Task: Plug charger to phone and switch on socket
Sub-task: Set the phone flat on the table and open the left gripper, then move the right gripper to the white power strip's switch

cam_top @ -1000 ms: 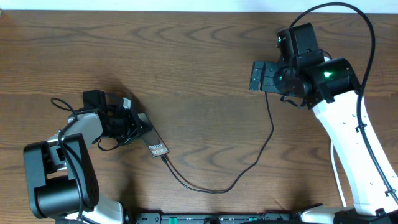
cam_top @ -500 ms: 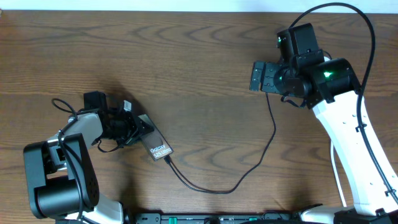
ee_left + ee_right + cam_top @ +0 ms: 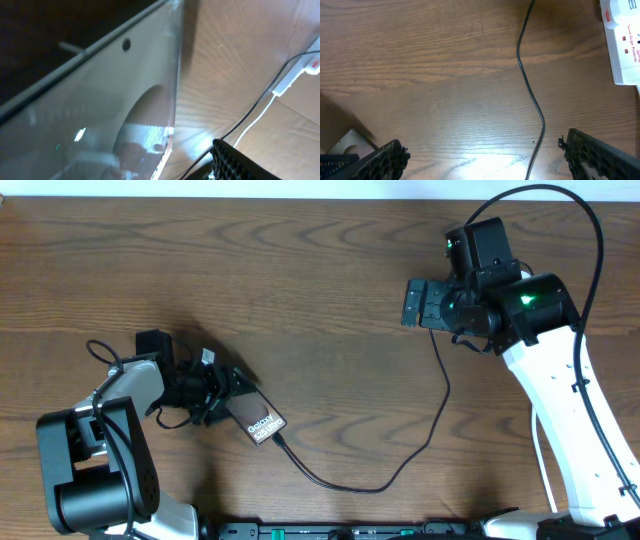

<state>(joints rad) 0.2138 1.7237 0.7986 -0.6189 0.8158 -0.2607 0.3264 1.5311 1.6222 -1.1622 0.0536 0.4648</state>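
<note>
1. Dragging the phone (image 3: pixel 257 420) out of place is the main risk. It lies flat at the near left of the counter (image 3: pixel 300 280), with the left gripper (image 3: pixel 222 392) at its far-left end. I cannot tell whether that gripper is clamped on the edge or has let go. If a finger catches the edge as the arm pulls away, the phone would slide or tip.
2. Any such slide could unseat the charger (image 3: pixel 400 475). Its plug tip appears to meet the phone's near-right end, and that joint is probably light. From there the thin cable loops right along the near side, then runs far toward the right arm.
3. The right gripper (image 3: pixel 413 302) is spread wide and holds nothing, hovering over the far right of the counter. The charger crosses the wood directly below it, so a careless descent could pin or snag the cable.
4. The socket (image 3: pixel 622 37) lies just right of that gripper, and the arm hides it from above. Whether it is switched on cannot be told. An off-centre press might shove the strip along instead of rocking the switch.
5. A white cord (image 3: pixel 252 122) lies well to the right of the charger.
</note>
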